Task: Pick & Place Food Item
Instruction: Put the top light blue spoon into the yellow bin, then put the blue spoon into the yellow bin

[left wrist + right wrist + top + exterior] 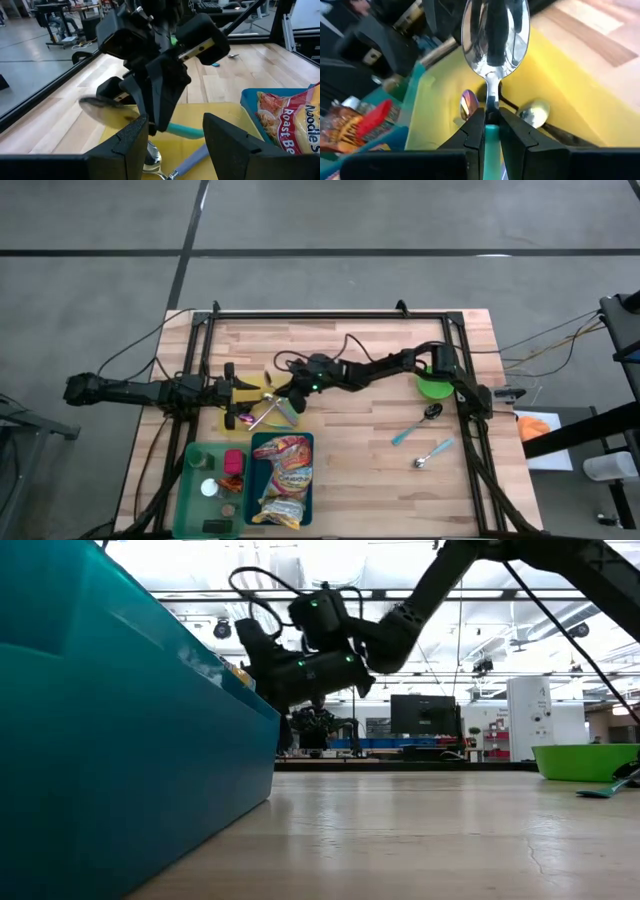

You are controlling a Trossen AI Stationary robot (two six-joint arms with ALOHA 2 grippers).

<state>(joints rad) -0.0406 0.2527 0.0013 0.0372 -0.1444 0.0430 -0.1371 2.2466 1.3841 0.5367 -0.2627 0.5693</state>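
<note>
My right gripper reaches across from the table's right and hangs over a yellow tray, shut on a metal spoon with a teal handle. The tray holds other spoons, lying flat on its floor. At the tray's left side my left gripper stands open with nothing between its fingers. A noodle packet lies in a teal bin near the front edge; no gripper touches it. My right gripper pinches the spoon between its two fingers at the thin neck, where the metal meets the teal handle. The fingers come from the table's right, slanting a little downward. The spoon's bowl sticks out past the fingertips, above the tray.
A green bin with small items stands left of the teal bin. A green bowl sits at the right, with two more spoons on the bare wood nearby. In the low view the teal bin wall fills the left.
</note>
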